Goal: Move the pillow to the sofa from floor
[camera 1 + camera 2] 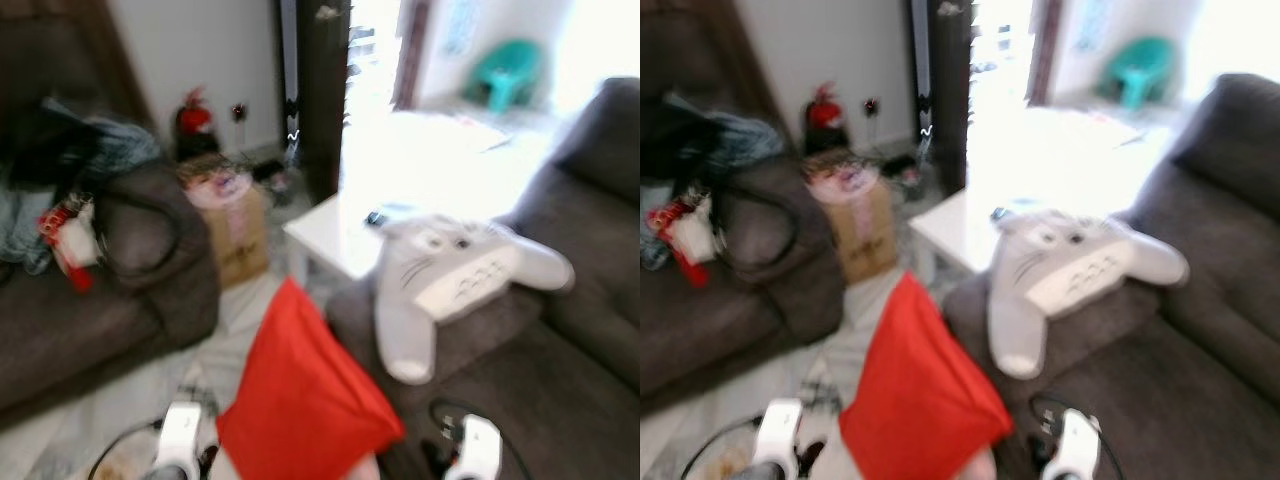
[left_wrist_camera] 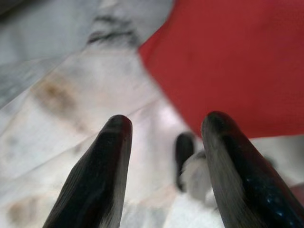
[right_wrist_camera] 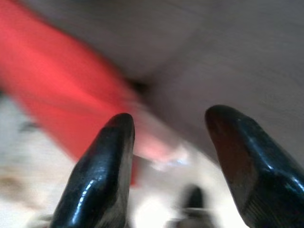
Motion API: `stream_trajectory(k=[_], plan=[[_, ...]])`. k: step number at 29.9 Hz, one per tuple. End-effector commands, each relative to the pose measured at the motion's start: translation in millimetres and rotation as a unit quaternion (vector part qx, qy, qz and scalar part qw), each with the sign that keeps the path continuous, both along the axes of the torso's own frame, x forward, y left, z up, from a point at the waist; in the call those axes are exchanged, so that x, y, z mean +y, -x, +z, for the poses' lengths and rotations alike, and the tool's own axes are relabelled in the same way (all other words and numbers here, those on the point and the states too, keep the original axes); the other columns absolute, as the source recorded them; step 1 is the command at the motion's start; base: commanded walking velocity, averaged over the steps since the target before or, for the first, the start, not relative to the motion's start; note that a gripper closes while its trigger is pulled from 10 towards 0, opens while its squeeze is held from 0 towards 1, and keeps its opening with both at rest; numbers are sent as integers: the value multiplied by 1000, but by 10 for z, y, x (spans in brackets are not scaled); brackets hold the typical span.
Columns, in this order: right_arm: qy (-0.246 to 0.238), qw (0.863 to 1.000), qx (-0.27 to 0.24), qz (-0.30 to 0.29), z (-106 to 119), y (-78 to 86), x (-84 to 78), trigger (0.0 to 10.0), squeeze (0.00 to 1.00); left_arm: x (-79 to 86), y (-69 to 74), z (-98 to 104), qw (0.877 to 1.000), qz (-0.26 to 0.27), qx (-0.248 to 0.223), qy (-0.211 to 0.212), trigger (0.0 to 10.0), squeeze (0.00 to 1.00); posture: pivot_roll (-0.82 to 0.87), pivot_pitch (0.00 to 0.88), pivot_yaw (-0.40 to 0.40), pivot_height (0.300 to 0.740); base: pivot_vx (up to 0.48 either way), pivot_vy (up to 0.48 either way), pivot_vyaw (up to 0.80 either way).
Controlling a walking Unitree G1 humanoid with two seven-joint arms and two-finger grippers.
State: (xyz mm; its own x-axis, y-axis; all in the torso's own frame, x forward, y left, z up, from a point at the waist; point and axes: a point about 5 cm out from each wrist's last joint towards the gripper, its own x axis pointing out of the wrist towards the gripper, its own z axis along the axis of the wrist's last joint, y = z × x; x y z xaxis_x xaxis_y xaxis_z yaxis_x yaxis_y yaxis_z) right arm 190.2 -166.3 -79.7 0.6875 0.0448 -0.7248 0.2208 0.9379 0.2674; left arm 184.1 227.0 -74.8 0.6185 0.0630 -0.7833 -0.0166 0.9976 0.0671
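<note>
From the left eye view, blurred as it was, I saw the red pillow (image 1: pixel 300 395) standing on one corner, tilted, against the front edge of the grey sofa (image 1: pixel 540 400). Both white arms showed low in the frame, one on either side of the pillow. A grey plush toy (image 1: pixel 450 280) lay over the sofa's near arm, with a white table (image 1: pixel 335 235) just behind it. A second dark sofa (image 1: pixel 90 300) sat at the left with clothes piled on it, and a cardboard box (image 1: pixel 235 225) and a red fire extinguisher (image 1: pixel 195 120) stood by the wall.

In the right eye view, the same scene held no more for me.

In the left wrist view, the left gripper (image 2: pixel 164 130) had its fingers apart, nothing between them, pale floor (image 2: pixel 57 109) beneath and the pillow's red cloth beyond the tips.

In the right wrist view, the right gripper (image 3: pixel 168 121) was likewise spread and empty, with the pillow and the grey sofa side ahead of it.
</note>
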Motion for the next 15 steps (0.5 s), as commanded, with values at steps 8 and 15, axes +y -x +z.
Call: stream_trajectory(k=[8,15], plan=[[9,1000,19,-22,-47,113,-137,10000,0,-84,-53,9,1000,-5,-9,9,10000,0,75,0,-42,740,0,0,0],[-8,999,23,-25,-53,121,-135,10000,0,-60,-2,-10,1000,6,-6,12,10000,0,79,0,-50,740,0,0,0]])
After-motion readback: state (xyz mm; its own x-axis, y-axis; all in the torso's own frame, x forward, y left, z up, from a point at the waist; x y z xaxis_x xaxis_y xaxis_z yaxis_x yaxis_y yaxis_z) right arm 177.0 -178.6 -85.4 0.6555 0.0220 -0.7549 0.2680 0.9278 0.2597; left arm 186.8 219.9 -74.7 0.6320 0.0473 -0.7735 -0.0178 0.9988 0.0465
